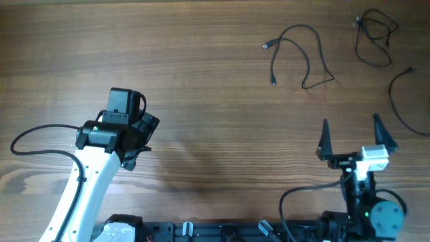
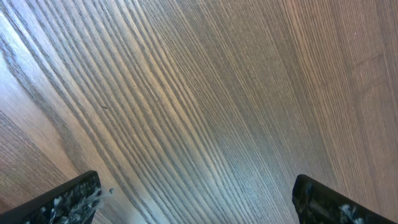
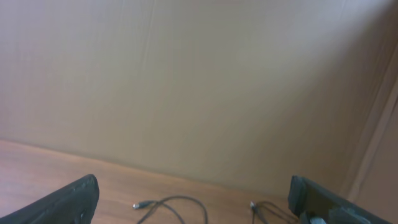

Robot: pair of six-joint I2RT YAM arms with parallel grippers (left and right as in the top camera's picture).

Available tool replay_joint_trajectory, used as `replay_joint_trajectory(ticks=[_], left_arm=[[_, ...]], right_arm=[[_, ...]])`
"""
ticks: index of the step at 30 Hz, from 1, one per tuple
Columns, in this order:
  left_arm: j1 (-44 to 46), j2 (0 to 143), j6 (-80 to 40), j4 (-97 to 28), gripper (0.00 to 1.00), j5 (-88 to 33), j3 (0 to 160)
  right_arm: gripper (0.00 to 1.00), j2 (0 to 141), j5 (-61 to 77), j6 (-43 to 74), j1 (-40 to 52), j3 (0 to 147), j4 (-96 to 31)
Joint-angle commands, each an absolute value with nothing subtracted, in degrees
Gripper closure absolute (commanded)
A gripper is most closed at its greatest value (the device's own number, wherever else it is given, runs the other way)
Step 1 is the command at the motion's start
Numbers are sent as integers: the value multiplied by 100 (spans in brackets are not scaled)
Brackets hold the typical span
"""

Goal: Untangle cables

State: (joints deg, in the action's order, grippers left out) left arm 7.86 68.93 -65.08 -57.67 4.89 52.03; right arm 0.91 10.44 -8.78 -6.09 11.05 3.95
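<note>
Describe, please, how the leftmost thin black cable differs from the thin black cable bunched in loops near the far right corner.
The leftmost thin black cable lies in wide open curves, plug ends apart; the bunched thin black cable folds into overlapping loops. The leftmost cable sprawls wider; the bunched cable is compact. Both lie on the wooden table.

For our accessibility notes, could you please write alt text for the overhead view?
Three thin black cords lie apart at the far right of a wooden table: a wavy cable, a bunched cable and a curved cable running off the edge. The right gripper, jaws wide open, points toward them. The left gripper is over bare wood on the left.
</note>
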Motion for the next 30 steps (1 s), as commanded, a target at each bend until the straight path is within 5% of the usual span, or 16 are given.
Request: replay_joint_trajectory(ticks=[1,30], left_arm=[[760,6825,-6587,-5771,0,607,5218],[760,6825,-6587,-5771,0,607,5218]], right_arm=[[0,23,998,-615,-585,749,655],[0,21,386,462,-585,27,14]])
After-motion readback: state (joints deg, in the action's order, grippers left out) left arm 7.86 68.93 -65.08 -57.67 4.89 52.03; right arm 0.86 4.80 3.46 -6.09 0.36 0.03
